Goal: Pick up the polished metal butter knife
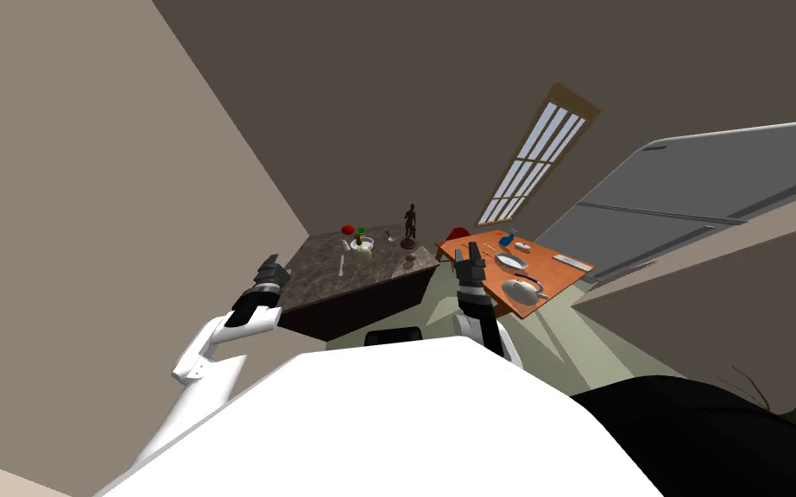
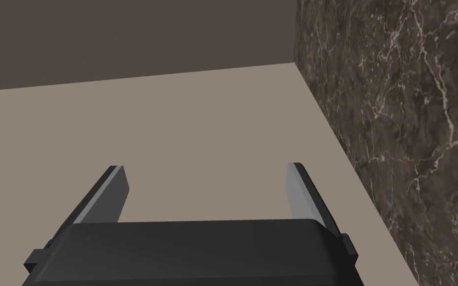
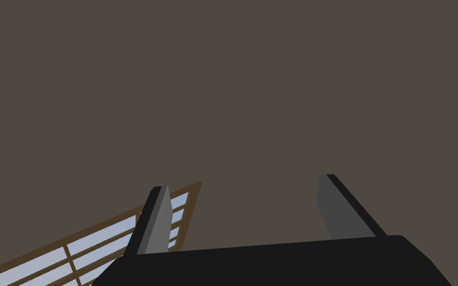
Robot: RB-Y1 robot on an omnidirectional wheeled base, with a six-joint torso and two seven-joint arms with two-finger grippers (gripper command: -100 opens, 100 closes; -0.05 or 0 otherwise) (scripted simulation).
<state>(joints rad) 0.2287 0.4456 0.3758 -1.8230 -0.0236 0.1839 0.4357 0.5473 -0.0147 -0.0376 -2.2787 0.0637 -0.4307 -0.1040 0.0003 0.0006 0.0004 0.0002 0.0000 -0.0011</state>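
Two tables share the middle of the head view: a dark marbled table (image 1: 370, 280) at centre and an orange table (image 1: 560, 269) just to its right. On the dark table, left of centre, lies a thin pale sliver that looks to be the butter knife (image 1: 341, 265), though it is too small to be sure. It lies flat, just below and left of a white bowl (image 1: 362, 247) with a small plant in it. A red object (image 1: 348, 230) sits by the far edge, a dark figurine (image 1: 410, 224) stands upright toward the right end, and a small brown round thing (image 1: 410, 256) lies just below it. The orange table carries a pan (image 1: 509, 260), a grey kettle (image 1: 521, 290) and a blue item (image 1: 507, 239).

The left gripper (image 1: 271, 261) hovers at the left edge of the dark table, apart from the knife. In its wrist view the fingers (image 2: 114, 191) stand spread wide with nothing between them, and the marbled surface runs just beside one finger. The right gripper (image 1: 471, 252) is raised at the orange table's left edge, its fingers (image 3: 156, 218) likewise parted and empty.
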